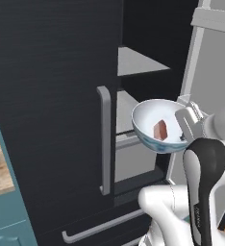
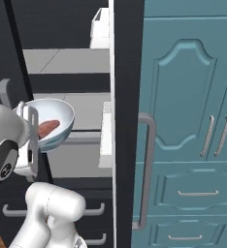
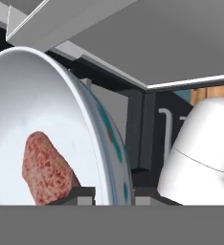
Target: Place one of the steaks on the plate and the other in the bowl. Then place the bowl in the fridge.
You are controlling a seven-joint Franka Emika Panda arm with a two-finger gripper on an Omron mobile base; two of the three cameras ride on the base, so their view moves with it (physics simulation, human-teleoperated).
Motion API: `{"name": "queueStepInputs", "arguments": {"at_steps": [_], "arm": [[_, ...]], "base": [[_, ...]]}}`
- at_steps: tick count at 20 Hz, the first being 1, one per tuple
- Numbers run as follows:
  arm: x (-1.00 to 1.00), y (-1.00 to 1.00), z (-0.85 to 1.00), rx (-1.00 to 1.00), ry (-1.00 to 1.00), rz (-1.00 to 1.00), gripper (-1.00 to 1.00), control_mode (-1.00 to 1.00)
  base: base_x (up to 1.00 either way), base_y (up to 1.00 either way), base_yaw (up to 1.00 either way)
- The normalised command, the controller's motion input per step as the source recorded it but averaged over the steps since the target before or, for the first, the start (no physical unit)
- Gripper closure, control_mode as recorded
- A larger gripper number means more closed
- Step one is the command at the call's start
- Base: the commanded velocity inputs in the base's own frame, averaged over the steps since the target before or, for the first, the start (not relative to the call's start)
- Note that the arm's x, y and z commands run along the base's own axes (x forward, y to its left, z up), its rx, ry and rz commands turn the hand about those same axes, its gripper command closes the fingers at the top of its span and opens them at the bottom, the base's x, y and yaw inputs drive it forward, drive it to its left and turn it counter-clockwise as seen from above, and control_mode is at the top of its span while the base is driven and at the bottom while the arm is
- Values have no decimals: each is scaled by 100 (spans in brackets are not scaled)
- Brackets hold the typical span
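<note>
- Gripper (image 1: 185, 126) at right-centre of the left base view, fingers clamped on the rim of the bowl (image 1: 150, 137); in the hand view one tip sits inside the wall, the other outside
- Bowl held in the air at the open fridge (image 1: 47, 96), in front of the middle shelf (image 2: 89, 104), tilted toward the arm
- One steak (image 1: 160, 129) lies low in the bowl against the near wall; pink slab at lower left of the hand view
- Step in hand, by my reading: carry the bowl onto a shelf
- To do it well: level the bowl first, keep its rim under the upper shelf (image 1: 136, 62), go in past the door edge, set the base flat, then release
- Count: one bowl, one steak, one fridge, one grey door handle in the left base view
</note>
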Motion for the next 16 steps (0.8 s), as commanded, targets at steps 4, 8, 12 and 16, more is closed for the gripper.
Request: {"name": "queueStepInputs", "arguments": {"at_steps": [4,8,12,16], "arm": [[13,-18,23,0,-11,-15,100,-100],[16,-9,46,4,-23,-5,100,-100],[33,-3,49,5,-21,0,100,-100],[54,0,42,0,-14,0,100,-100]], "base": [[0,0,0],[0,0,0],[0,0,0],[0,0,0]]}}
